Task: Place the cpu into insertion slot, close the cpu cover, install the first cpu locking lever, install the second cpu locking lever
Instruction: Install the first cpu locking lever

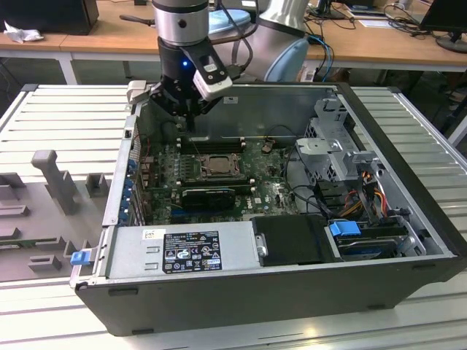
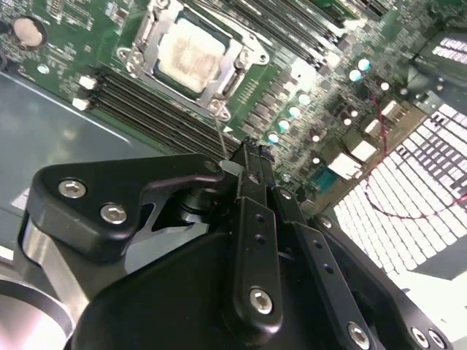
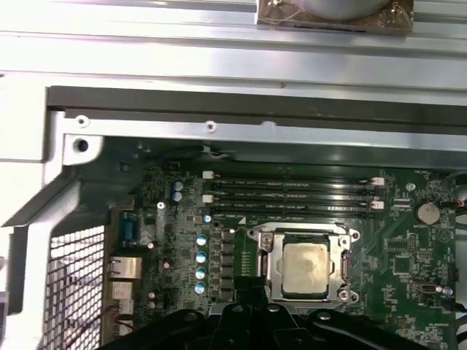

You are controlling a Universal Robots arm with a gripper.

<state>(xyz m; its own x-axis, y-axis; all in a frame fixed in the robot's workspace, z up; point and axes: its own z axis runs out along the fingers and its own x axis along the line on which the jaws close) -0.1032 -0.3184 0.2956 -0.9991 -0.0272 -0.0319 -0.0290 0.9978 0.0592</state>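
Note:
The cpu (image 3: 304,266) lies flat in the insertion slot (image 1: 203,175), its pale silver top (image 2: 191,52) showing through the window of the cpu cover (image 3: 271,266). The cover lies down over it. My gripper (image 2: 249,153) hangs just above the long black memory slots (image 3: 292,195), beside the socket, with its fingers (image 2: 248,219) pressed together. A thin metal locking lever (image 2: 219,131) rises from the socket's corner up to the fingertips; it is not pinched, at most touched. In the exterior view my gripper (image 1: 187,125) is inside the open case, at the far side of the board.
The green board (image 1: 270,191) lies in an open computer case (image 1: 241,295). A power supply box (image 1: 182,251) fills the near side, and drive cages and cables (image 1: 343,175) crowd the exterior view's right. A perforated case wall (image 3: 69,284) stands close to the board.

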